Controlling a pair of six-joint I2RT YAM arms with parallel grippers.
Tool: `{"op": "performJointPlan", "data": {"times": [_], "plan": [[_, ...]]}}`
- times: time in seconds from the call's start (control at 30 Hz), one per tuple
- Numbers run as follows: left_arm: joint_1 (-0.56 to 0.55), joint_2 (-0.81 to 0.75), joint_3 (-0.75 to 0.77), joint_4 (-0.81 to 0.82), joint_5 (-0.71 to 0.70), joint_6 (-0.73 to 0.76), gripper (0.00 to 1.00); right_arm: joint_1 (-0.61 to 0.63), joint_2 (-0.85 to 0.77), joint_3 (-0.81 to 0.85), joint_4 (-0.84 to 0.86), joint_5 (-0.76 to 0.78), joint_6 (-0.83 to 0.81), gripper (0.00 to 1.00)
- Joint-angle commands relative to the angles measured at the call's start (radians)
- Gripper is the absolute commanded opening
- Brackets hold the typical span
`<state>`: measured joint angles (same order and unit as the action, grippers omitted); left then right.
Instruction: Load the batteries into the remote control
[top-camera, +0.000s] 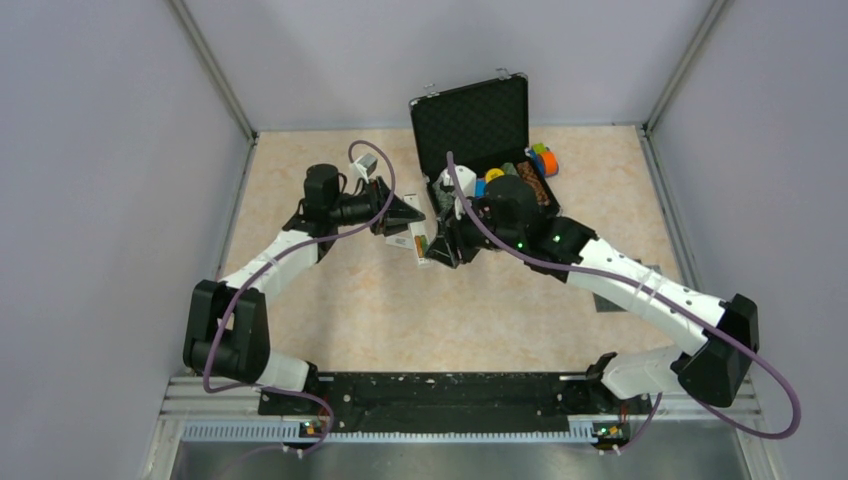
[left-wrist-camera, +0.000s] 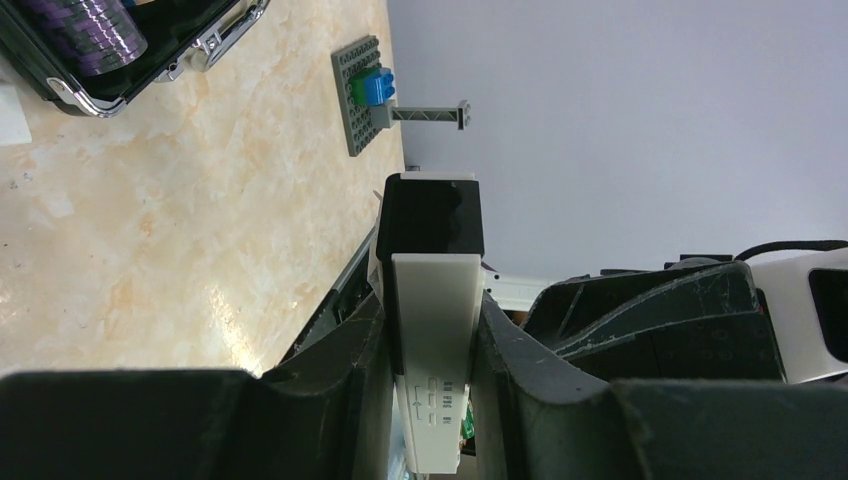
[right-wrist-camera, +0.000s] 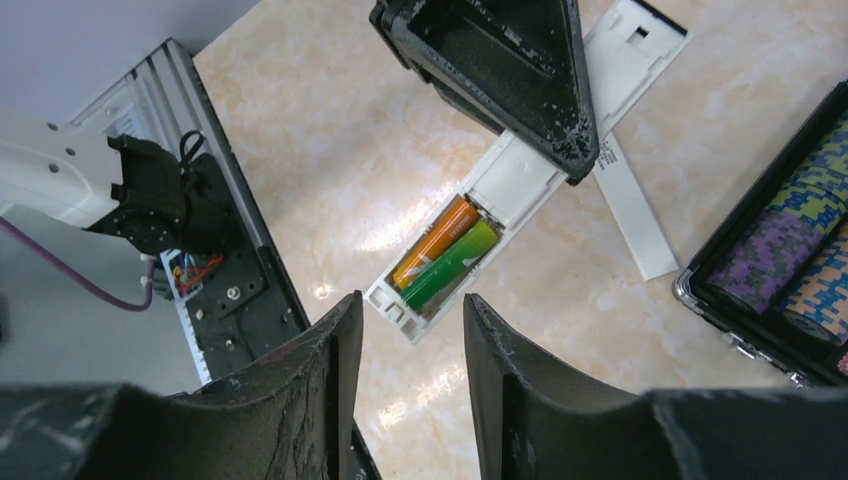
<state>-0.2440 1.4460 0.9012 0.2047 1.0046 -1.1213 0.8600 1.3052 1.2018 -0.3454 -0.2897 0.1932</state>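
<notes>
Showing batteries (right-wrist-camera: 449, 263), apparently seated, right wrist and top external only

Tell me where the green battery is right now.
Right wrist view, centre: the green battery lies in the open compartment of the remote control, alongside the orange battery, just beyond the tips of the open right claw.

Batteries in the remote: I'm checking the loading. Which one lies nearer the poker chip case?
The green battery; the orange battery lies beside it, farther from the case.
</notes>
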Motion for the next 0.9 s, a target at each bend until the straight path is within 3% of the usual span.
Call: {"op": "performJointPlan", "data": {"times": [0.0,0.87], "plan": [[-0.003,-0.036,0.040,0.019,0.005,0.017,0.00,0.019,-0.031,-0.012,0.011,-0.007,-0.046,0.40],[-0.003,-0.056,0.018,0.030,0.011,0.007,0.00,0.029,-0.008,-0.039,0.066,0.106,-0.028,0.25]]}}
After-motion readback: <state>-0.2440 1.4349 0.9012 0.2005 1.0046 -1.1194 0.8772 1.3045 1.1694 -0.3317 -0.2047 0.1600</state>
